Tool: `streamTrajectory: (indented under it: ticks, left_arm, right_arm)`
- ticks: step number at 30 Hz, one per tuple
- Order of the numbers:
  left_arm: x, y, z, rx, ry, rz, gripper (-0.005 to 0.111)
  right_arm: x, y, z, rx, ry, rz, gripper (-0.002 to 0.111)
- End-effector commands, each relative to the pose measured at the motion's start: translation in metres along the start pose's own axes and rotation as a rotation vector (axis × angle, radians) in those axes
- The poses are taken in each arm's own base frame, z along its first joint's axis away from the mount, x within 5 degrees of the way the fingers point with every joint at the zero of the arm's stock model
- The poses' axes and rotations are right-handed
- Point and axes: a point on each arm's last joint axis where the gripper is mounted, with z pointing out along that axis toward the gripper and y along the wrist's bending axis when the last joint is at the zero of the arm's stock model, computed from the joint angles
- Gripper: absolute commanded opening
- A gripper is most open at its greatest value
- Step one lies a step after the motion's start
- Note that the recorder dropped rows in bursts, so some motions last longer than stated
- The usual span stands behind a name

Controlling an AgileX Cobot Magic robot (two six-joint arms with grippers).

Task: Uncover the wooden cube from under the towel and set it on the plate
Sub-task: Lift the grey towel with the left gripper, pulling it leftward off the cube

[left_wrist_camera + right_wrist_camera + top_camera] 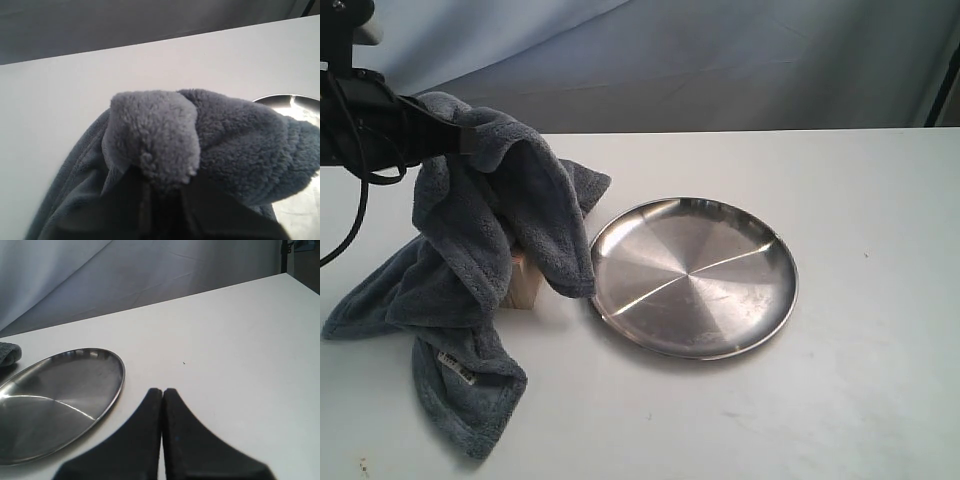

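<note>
The blue-grey towel (490, 260) hangs lifted at the left of the table, its top bunched in my left gripper (460, 140), which is shut on it. In the left wrist view the towel (165, 135) fills the middle and lower part of the frame and hides the fingers. A corner of the wooden cube (523, 283) peeks out under the hanging cloth, just left of the steel plate (692, 275). The plate's rim (287, 97) also shows beyond the towel. My right gripper (162, 392) is shut on nothing, hovering over bare table beside the plate (55, 400); it is outside the exterior view.
The white table (860, 380) extends to the right and front of the plate. A grey-blue backdrop (720, 60) hangs behind the table's far edge. The left arm's black cable (360, 200) droops at the far left.
</note>
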Motion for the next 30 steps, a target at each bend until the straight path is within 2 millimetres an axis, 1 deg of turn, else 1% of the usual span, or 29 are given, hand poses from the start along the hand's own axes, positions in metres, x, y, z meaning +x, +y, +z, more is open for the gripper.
streamTrajectory:
  ticks: [1, 12, 28, 30]
  left_arm:
    - [-0.006, 0.002, -0.003, -0.012, -0.058, -0.017, 0.0]
    - [-0.009, 0.003, -0.003, -0.019, -0.089, -0.017, 0.0]
    - [-0.019, 0.005, -0.005, -0.039, -0.202, -0.064, 0.0]
    - [-0.019, 0.014, -0.006, -0.063, -0.195, -0.085, 0.0]
  right_arm:
    - [0.001, -0.001, 0.0, 0.008, -0.004, -0.014, 0.0]
    - [0.001, -0.001, 0.0, 0.008, -0.004, -0.014, 0.0]
    - [0.001, -0.001, 0.0, 0.008, -0.004, -0.014, 0.0]
    - [0.001, -0.001, 0.0, 0.008, -0.004, -0.014, 0.0]
